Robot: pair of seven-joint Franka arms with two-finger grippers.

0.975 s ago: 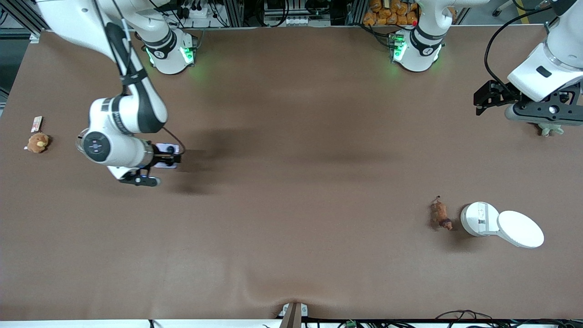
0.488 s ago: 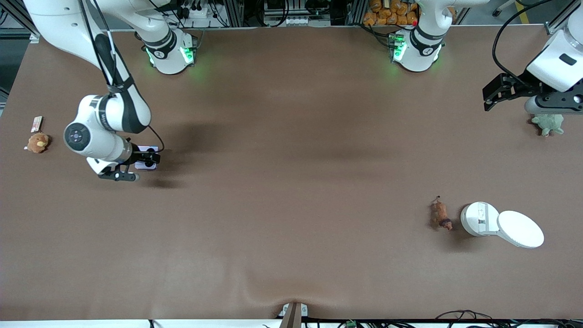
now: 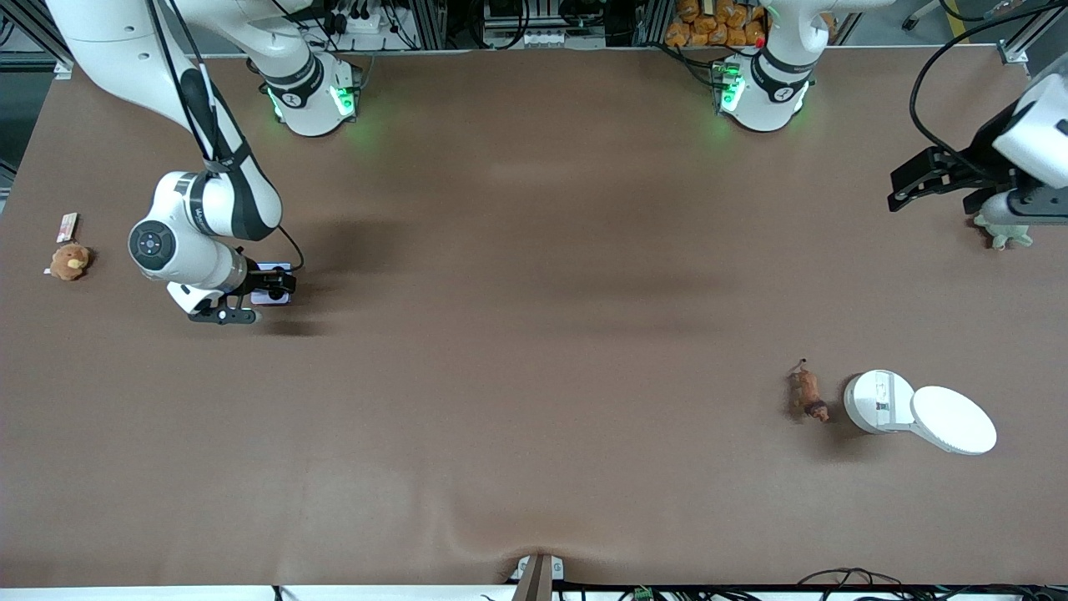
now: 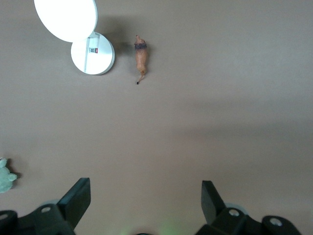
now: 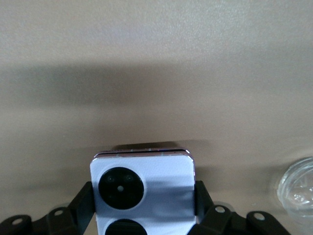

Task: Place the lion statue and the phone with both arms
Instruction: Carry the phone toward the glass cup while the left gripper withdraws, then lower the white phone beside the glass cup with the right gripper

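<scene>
My right gripper (image 3: 271, 292) is shut on the phone (image 3: 274, 288), a pale lavender folded phone with black camera circles. It holds the phone low over the table toward the right arm's end. In the right wrist view the phone (image 5: 142, 193) sits between the two black fingers (image 5: 84, 198). The lion statue (image 3: 808, 395), small and reddish-brown, lies on the table toward the left arm's end and also shows in the left wrist view (image 4: 141, 56). My left gripper (image 3: 922, 179) is open and empty, high over the table beside the green plush turtle; its tips (image 4: 144, 196) stand wide apart.
A white round case (image 3: 876, 401) with its open lid (image 3: 953, 419) lies right beside the lion. A green plush turtle (image 3: 1005, 227) sits near the left arm's table edge. A tan plush toy (image 3: 68, 260) and a small card (image 3: 67, 225) lie at the right arm's end.
My right gripper has carried the phone toward the right arm's end of the table and lower. My left gripper has barely moved. The lion has not moved.
</scene>
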